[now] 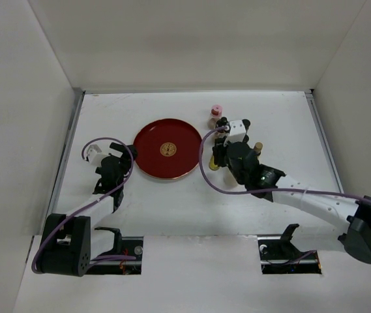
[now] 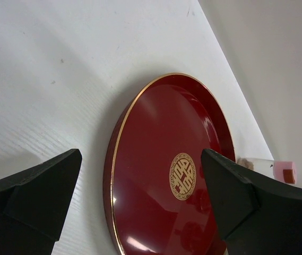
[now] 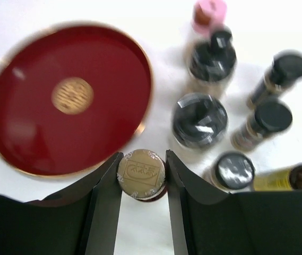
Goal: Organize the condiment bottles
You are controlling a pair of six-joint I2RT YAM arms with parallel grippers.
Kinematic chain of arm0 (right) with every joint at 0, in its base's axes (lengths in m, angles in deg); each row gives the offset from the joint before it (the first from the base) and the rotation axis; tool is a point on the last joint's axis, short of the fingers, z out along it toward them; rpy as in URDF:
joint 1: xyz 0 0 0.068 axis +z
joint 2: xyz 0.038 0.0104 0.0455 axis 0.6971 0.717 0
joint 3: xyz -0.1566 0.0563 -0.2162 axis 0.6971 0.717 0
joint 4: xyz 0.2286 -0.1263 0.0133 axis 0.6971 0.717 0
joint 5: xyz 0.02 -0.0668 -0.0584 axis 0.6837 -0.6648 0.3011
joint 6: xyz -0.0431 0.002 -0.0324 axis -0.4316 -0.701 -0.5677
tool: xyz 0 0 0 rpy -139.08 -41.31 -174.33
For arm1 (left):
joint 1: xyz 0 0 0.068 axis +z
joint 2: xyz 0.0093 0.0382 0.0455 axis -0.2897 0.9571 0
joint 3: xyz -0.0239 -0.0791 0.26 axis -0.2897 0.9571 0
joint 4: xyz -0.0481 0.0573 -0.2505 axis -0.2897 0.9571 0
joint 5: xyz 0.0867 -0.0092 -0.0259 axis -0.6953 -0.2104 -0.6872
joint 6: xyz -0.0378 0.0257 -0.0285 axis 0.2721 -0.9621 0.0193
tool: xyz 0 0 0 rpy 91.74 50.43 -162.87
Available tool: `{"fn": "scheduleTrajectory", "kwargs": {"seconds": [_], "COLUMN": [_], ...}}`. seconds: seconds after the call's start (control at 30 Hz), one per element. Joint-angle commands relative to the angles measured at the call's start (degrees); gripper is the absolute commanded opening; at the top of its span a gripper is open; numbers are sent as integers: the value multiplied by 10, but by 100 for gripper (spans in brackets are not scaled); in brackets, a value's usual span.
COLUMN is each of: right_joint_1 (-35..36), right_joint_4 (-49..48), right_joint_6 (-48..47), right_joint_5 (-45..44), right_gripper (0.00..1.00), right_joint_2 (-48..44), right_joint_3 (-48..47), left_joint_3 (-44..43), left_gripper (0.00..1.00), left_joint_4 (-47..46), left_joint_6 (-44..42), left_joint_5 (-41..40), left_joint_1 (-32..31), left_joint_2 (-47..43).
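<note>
My right gripper (image 3: 141, 170) is shut on a small bottle with a gold cap (image 3: 141, 172), held just off the round red tray's near right rim (image 3: 140, 127). Beyond it stand several bottles: a pink-capped one (image 3: 209, 13), black-capped ones (image 3: 210, 56) (image 3: 199, 119) (image 3: 286, 69) (image 3: 265, 119) (image 3: 234, 170) and a yellow one at the right (image 3: 278, 178). From above, the right gripper (image 1: 216, 155) covers most of the cluster; the pink-capped bottle (image 1: 216, 111) shows behind it. My left gripper (image 2: 140, 183) is open and empty, low at the tray's left side (image 1: 110, 166).
The red tray (image 1: 147, 153) with a gold emblem lies empty at the table's middle left. White walls enclose the table on three sides. A purple cable loops over each arm.
</note>
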Motion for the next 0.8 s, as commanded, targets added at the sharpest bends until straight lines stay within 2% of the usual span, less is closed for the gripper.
{"fn": "scheduleTrajectory", "kwargs": {"seconds": [0.0, 0.1, 0.33, 0.5, 0.77], "right_joint_1": [15, 19, 41, 47, 65], "right_joint_4": [-69, -90, -156, -148, -105], "right_joint_6": [-13, -6, -16, -28, -46], "right_joint_5": [3, 46, 99, 123, 133], "right_gripper": [27, 26, 24, 24, 26], "right_joint_2": [-8, 60, 290, 428, 573], "right_joint_3": [-87, -148, -335, -478, -634], "left_joint_3": [8, 18, 47, 50, 49], "left_gripper": [100, 100, 100, 100, 100], "left_joint_4": [-37, -37, -38, -38, -47], "left_joint_6": [8, 21, 58, 69, 70], "left_joint_5": [2, -2, 12, 14, 17], "left_joint_1": [7, 18, 76, 81, 80], "left_joint_2": [0, -7, -21, -14, -8]}}
